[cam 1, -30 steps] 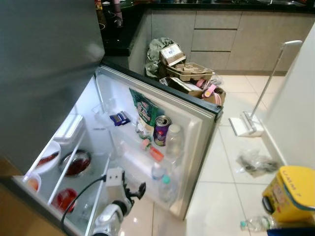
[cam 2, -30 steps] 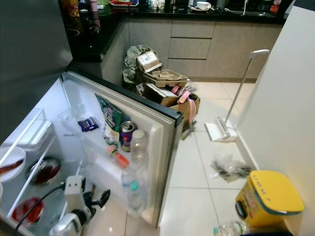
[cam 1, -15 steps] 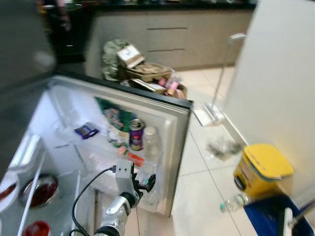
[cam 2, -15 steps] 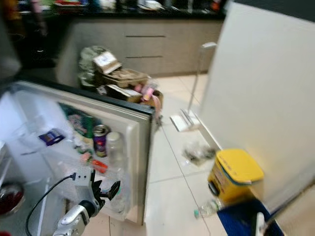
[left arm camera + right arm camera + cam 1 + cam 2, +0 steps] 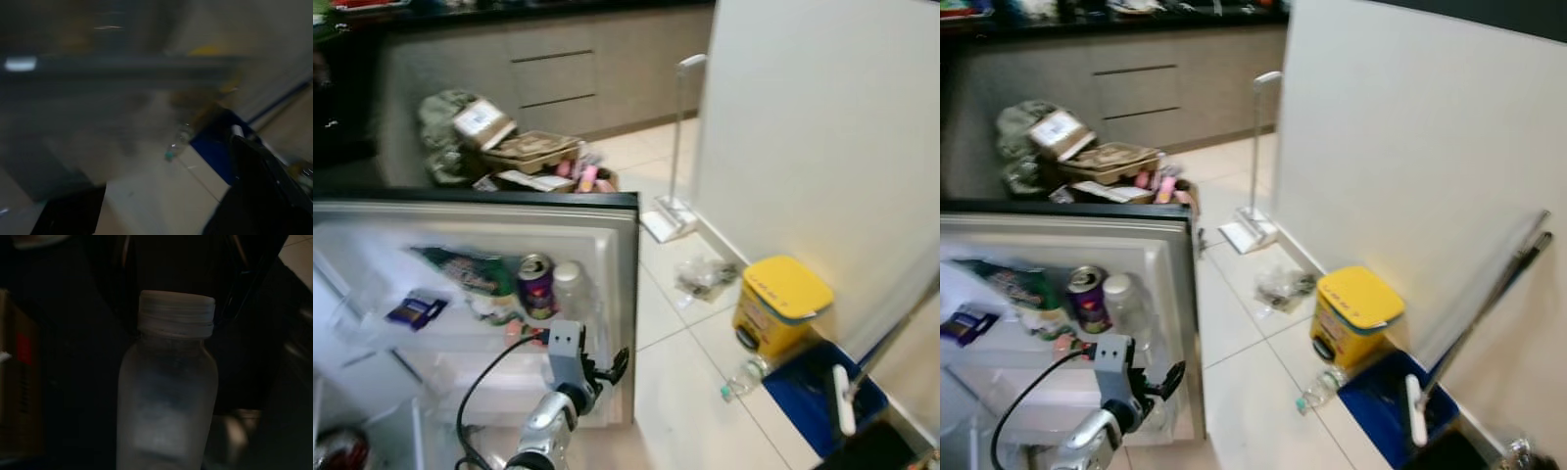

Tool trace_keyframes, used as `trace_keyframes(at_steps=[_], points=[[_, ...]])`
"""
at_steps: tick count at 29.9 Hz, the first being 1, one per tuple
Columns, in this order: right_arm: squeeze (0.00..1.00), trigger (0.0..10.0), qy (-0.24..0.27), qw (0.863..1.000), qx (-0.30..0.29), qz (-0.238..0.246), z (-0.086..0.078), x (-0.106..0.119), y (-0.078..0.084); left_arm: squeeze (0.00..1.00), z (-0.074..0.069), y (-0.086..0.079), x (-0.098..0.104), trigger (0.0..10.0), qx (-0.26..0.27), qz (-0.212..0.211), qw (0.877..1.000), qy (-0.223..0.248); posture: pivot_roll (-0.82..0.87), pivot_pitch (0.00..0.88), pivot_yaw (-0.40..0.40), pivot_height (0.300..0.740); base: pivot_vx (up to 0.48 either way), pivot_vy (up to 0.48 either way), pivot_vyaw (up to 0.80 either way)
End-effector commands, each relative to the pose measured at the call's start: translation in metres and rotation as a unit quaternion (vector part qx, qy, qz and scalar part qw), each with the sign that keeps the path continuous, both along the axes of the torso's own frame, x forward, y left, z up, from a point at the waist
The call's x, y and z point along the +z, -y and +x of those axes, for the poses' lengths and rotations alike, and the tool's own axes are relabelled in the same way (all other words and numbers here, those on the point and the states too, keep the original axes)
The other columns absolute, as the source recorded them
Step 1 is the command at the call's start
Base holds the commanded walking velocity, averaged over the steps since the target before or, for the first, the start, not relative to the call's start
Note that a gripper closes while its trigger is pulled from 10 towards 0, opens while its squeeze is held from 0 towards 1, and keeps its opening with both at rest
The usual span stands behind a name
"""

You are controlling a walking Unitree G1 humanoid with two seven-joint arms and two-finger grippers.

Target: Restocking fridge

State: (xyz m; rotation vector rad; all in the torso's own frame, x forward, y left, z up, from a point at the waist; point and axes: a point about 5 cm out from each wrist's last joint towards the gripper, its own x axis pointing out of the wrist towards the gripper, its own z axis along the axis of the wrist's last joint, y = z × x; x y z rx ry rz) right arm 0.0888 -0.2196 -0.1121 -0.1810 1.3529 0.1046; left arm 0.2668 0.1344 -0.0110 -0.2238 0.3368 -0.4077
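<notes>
The fridge door (image 5: 607, 208) stands open; its shelf holds a green bag (image 5: 470, 272), a purple can (image 5: 535, 286) and a clear bottle (image 5: 570, 289). My left gripper (image 5: 612, 367) hangs low by the door's outer edge, open and empty; its black fingers (image 5: 254, 196) are spread apart in the blurred left wrist view. In the dark right wrist view a clear plastic bottle (image 5: 168, 382) with a white cap sits upright and very close, held in my right gripper. A small bottle (image 5: 742, 377) lies on the floor tiles.
A yellow bin (image 5: 778, 304) stands against the white wall panel (image 5: 822, 147), beside a blue dustpan (image 5: 813, 397). A floor mop (image 5: 671, 211) leans near the wall. Cardboard and rubbish (image 5: 524, 152) pile up behind the door by the grey cabinets.
The camera has swung to the right: the fridge shelves slid out of view on the left, and the wall, yellow bin and blue dustpan came in. The left gripper stays by the door.
</notes>
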Motion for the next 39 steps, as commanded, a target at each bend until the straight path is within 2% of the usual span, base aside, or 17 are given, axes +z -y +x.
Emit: trace_keyframes(at_steps=[1,6,18,23,29,31,35,38,39], points=[[0.0,10.0,0.009,1.0,-0.003,0.001,0.004,0.001,-0.001,0.0,-0.008,0.001,-0.007,10.0,-0.002,0.0,1.0,-0.019,-0.03,0.0,-0.024,0.74,0.0,0.0,-0.79],[0.0,10.0,0.01,1.0,-0.004,0.0,0.004,0.001,-0.001,0.0,-0.008,0.003,-0.008,10.0,-0.008,0.002,1.0,-0.019,-0.03,0.0,-0.026,0.74,0.0,0.0,-0.79],[0.0,10.0,0.016,1.0,-0.008,0.005,0.006,0.001,-0.001,0.0,-0.018,0.005,-0.014,10.0,-0.034,0.006,0.999,-0.028,-0.03,0.0,-0.028,0.74,0.0,0.0,0.0],[0.0,10.0,0.016,1.0,-0.005,0.008,0.007,0.001,-0.002,0.0,-0.026,0.002,-0.02,10.0,-0.053,0.028,0.997,-0.041,-0.03,0.0,-0.03,0.74,0.0,0.0,0.0],[0.0,10.0,0.02,1.0,0.001,0.012,0.009,0.002,-0.003,0.0,-0.041,-0.011,-0.034,10.0,-0.043,0.064,0.993,-0.085,-0.02,0.0,-0.031,0.74,0.0,0.0,0.0],[0.0,10.0,0.021,1.0,0.011,0.018,0.01,0.002,-0.004,0.0,-0.051,-0.018,-0.043,10.0,-0.032,0.085,0.989,-0.115,-0.02,0.0,-0.031,0.74,0.0,0.0,0.0],[0.0,10.0,0.016,0.999,0.021,0.019,0.009,0.002,-0.005,0.0,-0.068,-0.026,-0.055,10.0,-0.032,0.119,0.98,-0.153,-0.02,0.0,-0.031,0.74,0.0,0.0,0.79],[0.0,10.0,0.016,0.999,0.02,0.021,0.009,0.002,-0.006,0.0,-0.075,-0.028,-0.059,10.0,-0.03,0.124,0.977,-0.17,-0.02,0.0,-0.033,0.74,0.0,0.0,0.79],[0.0,10.0,0.016,0.999,0.02,0.023,0.009,0.001,-0.007,0.0,-0.082,-0.03,-0.064,10.0,-0.027,0.132,0.973,-0.189,-0.01,0.0,-0.036,0.74,0.0,0.0,0.79]])
